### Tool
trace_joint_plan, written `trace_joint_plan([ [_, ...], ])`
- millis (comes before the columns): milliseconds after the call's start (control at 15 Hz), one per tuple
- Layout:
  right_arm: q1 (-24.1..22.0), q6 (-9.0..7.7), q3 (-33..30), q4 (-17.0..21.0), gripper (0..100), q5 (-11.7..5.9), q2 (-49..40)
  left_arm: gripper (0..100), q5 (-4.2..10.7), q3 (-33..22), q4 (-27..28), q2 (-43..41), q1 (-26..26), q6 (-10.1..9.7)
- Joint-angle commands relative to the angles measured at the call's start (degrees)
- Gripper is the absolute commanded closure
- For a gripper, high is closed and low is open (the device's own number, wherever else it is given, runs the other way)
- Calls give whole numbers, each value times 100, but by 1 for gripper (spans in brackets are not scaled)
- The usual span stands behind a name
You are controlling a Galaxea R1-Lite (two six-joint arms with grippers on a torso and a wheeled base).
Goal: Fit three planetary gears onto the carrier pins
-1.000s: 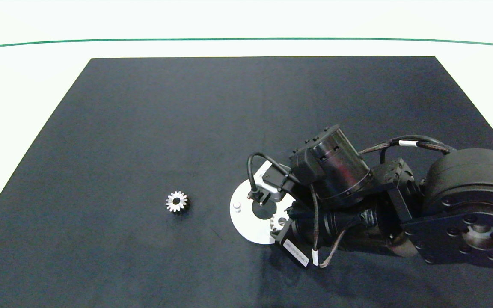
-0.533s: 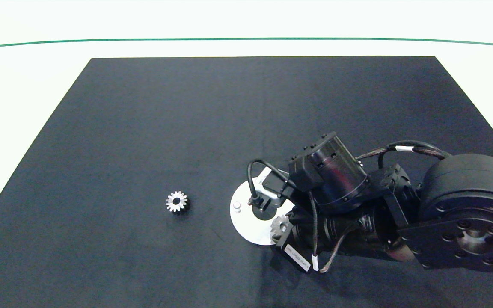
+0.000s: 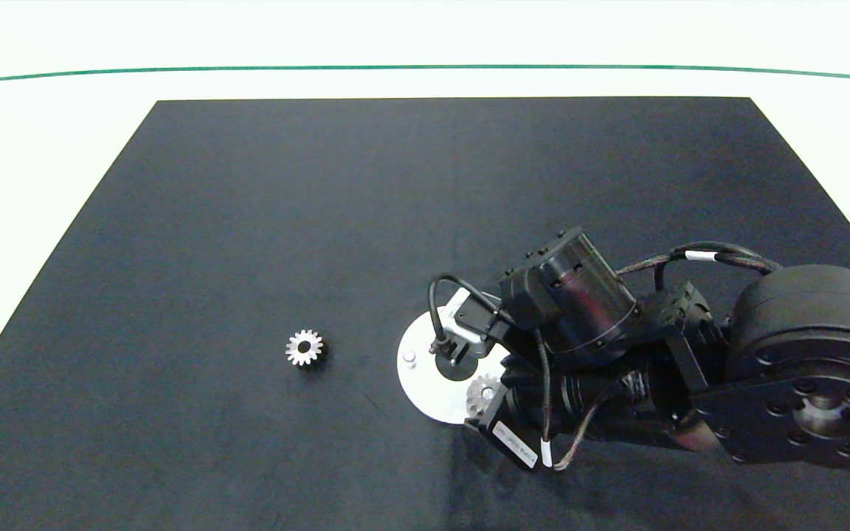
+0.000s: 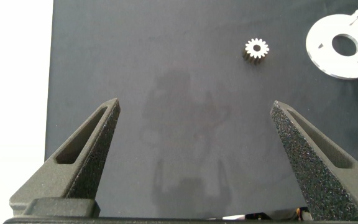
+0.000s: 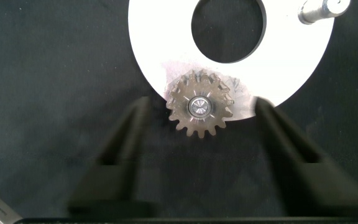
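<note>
- Dark mat covered most of a pale desk, with a green line running along the far side.
- White carrier disc lay on the mat near the middle of the near side, partly under the right arm.
- Right gripper hung directly over the disc's near rim, fingers spread, one each side of a gear, touching neither flank as far as I could tell. Gripping nothing.
- That gear sat on a pin at the disc's rim; the pin end showed in its bore, so it looked seated.
- One bare carrier pin stood on the disc's opposite side, also visible at. Third pin hidden under the wrist hardware; couldn't tell if it carried a gear.
- Loose gear lay flat on the mat left of the disc, well apart from it, near the mat's middle-front. Left wrist view showed the same one.
- Left gripper was parked above the mat's left side, fingers wide apart, empty.
- Risks, my read:
  - Fingers flanked the seated gear closely; a skewed retreat could snag teeth and lift it off the pin or drag the disc.
  - The disc looked unclamped; any shove moves the bare pin's location.
  - The loose gear is thick but toothed, so a pinch could slip, and a tilted bore would jam on the pin.
</note>
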Motion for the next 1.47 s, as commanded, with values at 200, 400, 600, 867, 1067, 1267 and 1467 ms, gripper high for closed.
trace_joint_plan([
  [200, 2, 52, 375, 24, 0, 32, -671, 0, -9, 9, 20, 19, -3, -6],
  [400, -297, 52, 665, 217, 0, -3, -1558, 0, -18, 27, 20, 10, -3, -6],
  [600, -1431, 61, 911, 323, 0, 41, -1787, 0, -18, 18, 20, -7, -3, -6],
  [867, -2600, 8, 1069, 323, 0, 603, -2024, 0, -26, 36, 29, -16, -3, -6],
  [1067, -2828, 17, 911, 340, 0, 638, -2015, 0, -18, 27, 29, -16, -3, -15],
  [1267, -3180, 35, 718, 297, 0, 770, -1690, 0, -26, 27, 29, -16, -3, -15],
  [1467, -3259, 70, 392, 279, 0, 1016, -1286, 0, -26, 27, 29, -7, -3, -15],
])
